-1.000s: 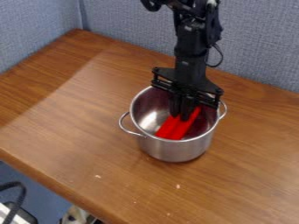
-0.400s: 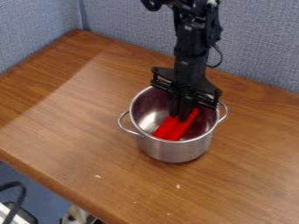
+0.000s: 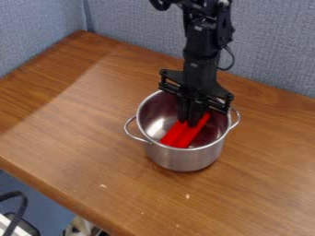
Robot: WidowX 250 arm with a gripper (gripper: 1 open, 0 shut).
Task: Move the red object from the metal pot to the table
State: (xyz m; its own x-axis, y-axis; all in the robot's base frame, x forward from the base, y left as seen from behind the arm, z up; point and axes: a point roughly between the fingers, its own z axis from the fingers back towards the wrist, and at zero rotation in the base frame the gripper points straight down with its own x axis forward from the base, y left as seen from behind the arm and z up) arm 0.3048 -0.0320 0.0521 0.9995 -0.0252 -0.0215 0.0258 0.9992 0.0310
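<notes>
Change: almost nothing has shifted since the earlier frames; arm and block nearly keep their places.
Red object: the red bar lies inside the pot, slanting from its 7 o'clock floor up toward 1 o'clock.
Claw: the gripper points straight down into the pot, jaws closed on the bar's upper end.
Metal pot: the steel pot stands on the table, loop handle at 9 o'clock.
Table: the wooden tabletop surrounds the pot.

Shiny steel pot, matte red block (wood-grain table).
</notes>
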